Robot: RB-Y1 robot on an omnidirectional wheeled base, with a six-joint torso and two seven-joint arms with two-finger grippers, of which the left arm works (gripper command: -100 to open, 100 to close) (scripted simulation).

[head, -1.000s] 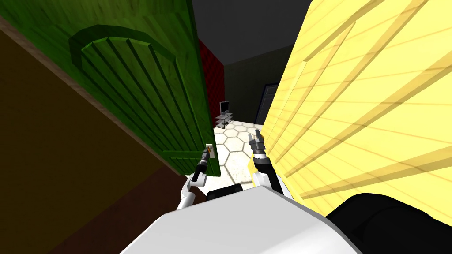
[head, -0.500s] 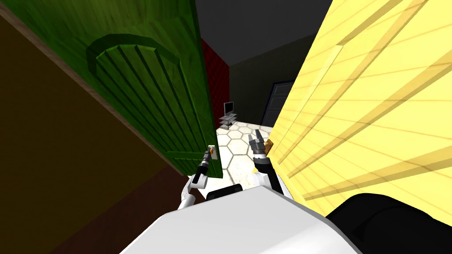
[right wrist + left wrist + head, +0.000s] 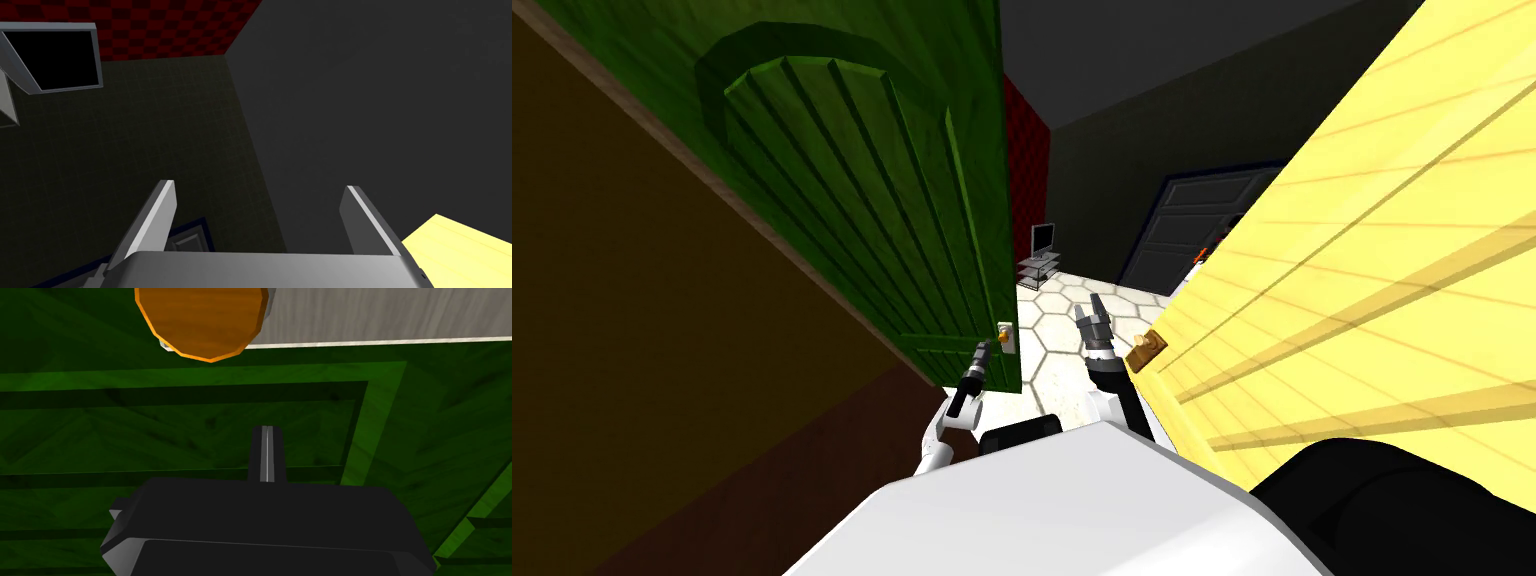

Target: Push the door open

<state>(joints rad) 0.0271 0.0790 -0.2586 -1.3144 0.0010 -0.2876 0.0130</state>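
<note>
Left gripper [image 3: 981,350] at the green door [image 3: 862,200], its two fingers [image 3: 268,453] pressed together into a single blade aimed at the recessed lower panel. Whether the tip touches the door face cannot be told. The orange knob [image 3: 1004,337] and its pale plate [image 3: 380,313] lie just beyond the fingertip and to one side. One second earlier the fingertip overlapped the plate. The whole head view has shifted since then, so the camera has moved. The right gripper [image 3: 1092,318] is raised in the gap between the two doors with its fingers spread wide and nothing between them. The yellow door [image 3: 1362,250] stands just beside it on its outer side, and a brown handle [image 3: 1146,350] near the right gripper has come into view. Ahead of both grippers the gap shows more than before: hexagon-tiled floor [image 3: 1057,320], a television [image 3: 1043,238] and much more of a dark panelled door [image 3: 1192,230].
</note>
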